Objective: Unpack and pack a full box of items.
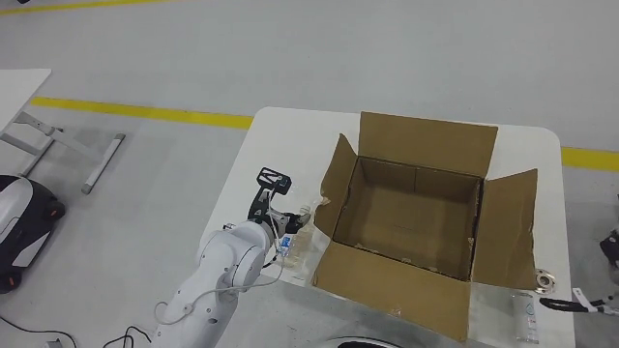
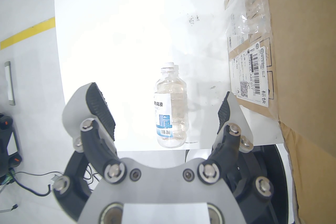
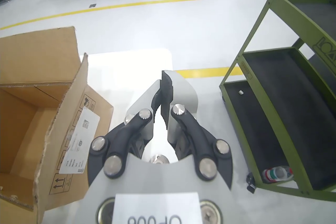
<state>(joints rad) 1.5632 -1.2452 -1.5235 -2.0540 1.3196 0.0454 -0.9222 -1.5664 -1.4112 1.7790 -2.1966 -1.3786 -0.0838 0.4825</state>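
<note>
Gaping wide, left gripper (image 2: 160, 92) frames untouched bottle (image 2: 171, 114).

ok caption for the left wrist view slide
Open left tool lined up on a clear labelled bottle on the white table, beside the cardboard box.

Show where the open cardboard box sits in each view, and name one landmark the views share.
Top view: the cardboard box stands open mid-table, flaps spread.
Left wrist view: its labelled outer wall rises beside the bottle, past the open left gripper.
Right wrist view: its open inside and a labelled wall lie beside the shut right gripper.
Shared landmark: the white table under the box.
</note>
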